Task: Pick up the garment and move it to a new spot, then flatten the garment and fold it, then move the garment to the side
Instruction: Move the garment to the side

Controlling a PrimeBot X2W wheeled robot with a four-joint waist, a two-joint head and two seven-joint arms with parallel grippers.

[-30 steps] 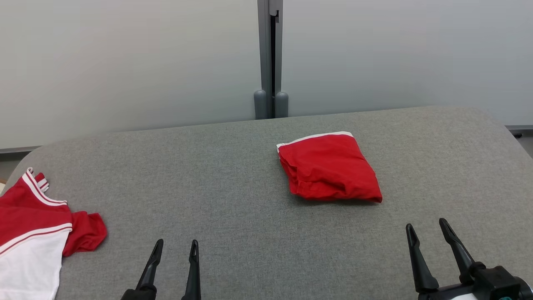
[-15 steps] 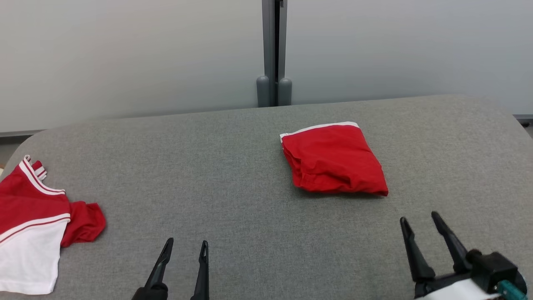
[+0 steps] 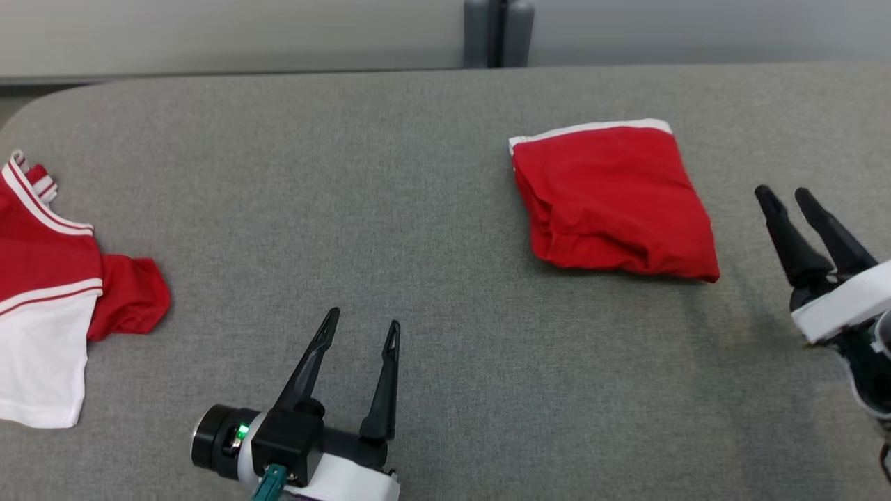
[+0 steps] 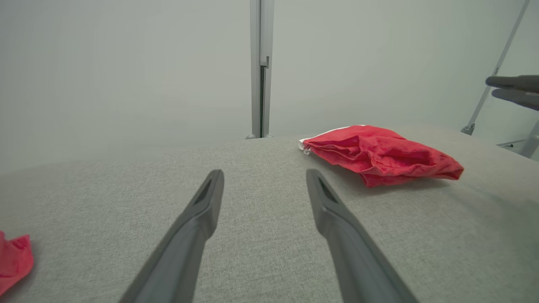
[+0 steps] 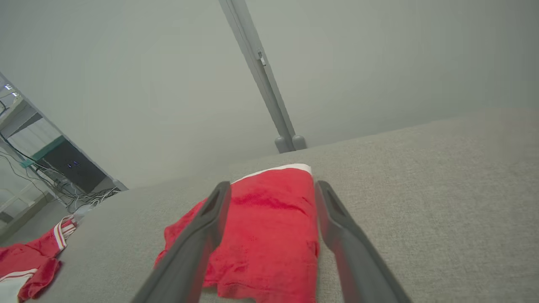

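A folded red garment point(image 3: 612, 202) with a white hem lies on the grey table point(image 3: 418, 174), right of centre. It also shows in the left wrist view point(image 4: 379, 153) and the right wrist view point(image 5: 269, 227). My right gripper point(image 3: 781, 191) hovers open just right of it, fingers apart and empty, looking across at it point(image 5: 273, 186). My left gripper point(image 3: 363, 320) stands open and empty over bare table near the front point(image 4: 264, 174), well left of the garment. A crumpled red-and-white shirt point(image 3: 49, 278) lies at the table's left edge.
A grey post point(image 3: 498, 31) rises behind the table against a pale wall. The right gripper's fingers point(image 4: 513, 88) show at the left wrist view's right edge. Shelving and cables point(image 5: 50, 168) stand off to the left, past the table.
The head camera has tilted down, so the whole scene sits higher. Both arms have reached forward, and the right gripper now stands level with the folded garment's right side. Both stay open.
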